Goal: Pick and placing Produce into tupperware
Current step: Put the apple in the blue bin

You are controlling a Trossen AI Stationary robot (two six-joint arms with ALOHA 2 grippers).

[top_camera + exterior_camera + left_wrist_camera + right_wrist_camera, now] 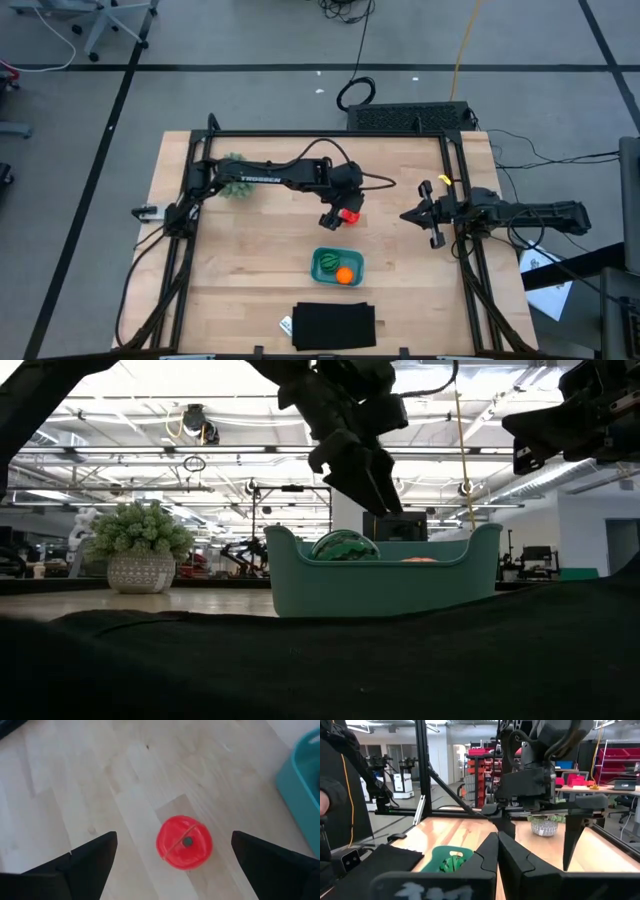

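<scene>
The left hand is hanging over the middle of the tabletop with its fingers spread wide — the red piece is lying on bare wood between them, touched by neither. There is open wood on both sides of the piece inside the fingers' span. The tub is sitting just beside this spot, toward the front edge, its teal wall showing near one finger. The striped green piece and the orange piece are already lying inside the tub, side by side. In front of the tub, at the tabletop's front edge, a black mat is lying flat, with a strip of bare wood between the two. A potted plant is standing near the far left corner, under the left arm, well apart from the tub.

The right hand is waiting by the right edge, off the wood's middle — its fingers are pressed together, holding nothing.
</scene>
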